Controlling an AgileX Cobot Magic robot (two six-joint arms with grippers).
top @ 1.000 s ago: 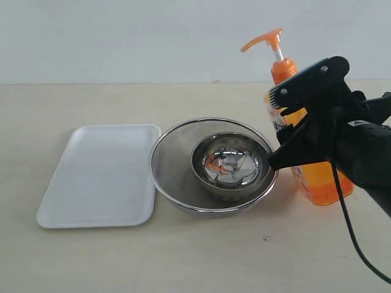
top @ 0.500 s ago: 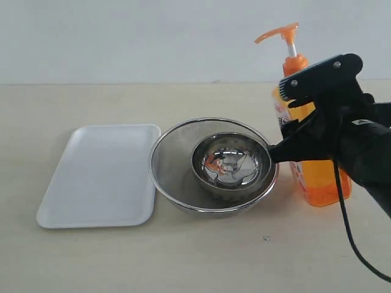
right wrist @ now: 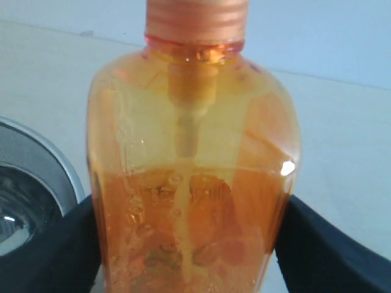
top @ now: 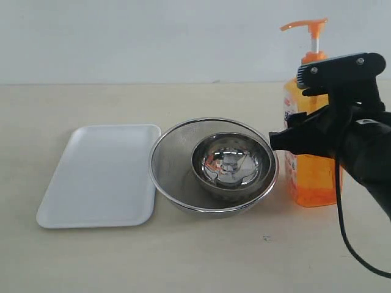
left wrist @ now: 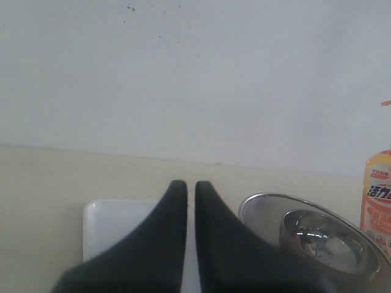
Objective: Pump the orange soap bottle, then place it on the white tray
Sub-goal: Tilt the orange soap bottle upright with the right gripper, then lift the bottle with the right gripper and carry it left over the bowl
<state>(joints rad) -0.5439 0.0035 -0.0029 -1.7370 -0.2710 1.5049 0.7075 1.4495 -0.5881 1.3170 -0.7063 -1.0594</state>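
The orange soap bottle (top: 313, 177) stands upright at the right of the table, just right of the strainer, with its pump head (top: 305, 25) raised on the white stem. My right gripper (top: 293, 139) is shut on the bottle's body, and the right wrist view shows a black finger (right wrist: 52, 247) on each side of the bottle (right wrist: 192, 152). The white tray (top: 101, 174) lies flat at the left with nothing on it. My left gripper (left wrist: 190, 186) is shut and holds nothing, short of the tray (left wrist: 107, 226). It is out of the exterior view.
A round steel mesh strainer (top: 168, 165) with a shiny steel bowl (top: 231, 162) inside sits between the tray and the bottle. The right arm's black cable (top: 345, 238) hangs down at the right. The left wrist view also shows the strainer (left wrist: 263, 204) and the bottle's label (left wrist: 379, 195).
The bottle, held in my right gripper, has swung from a lean to upright and shifted right, away from the strainer. The tray, strainer and bowl have not moved.
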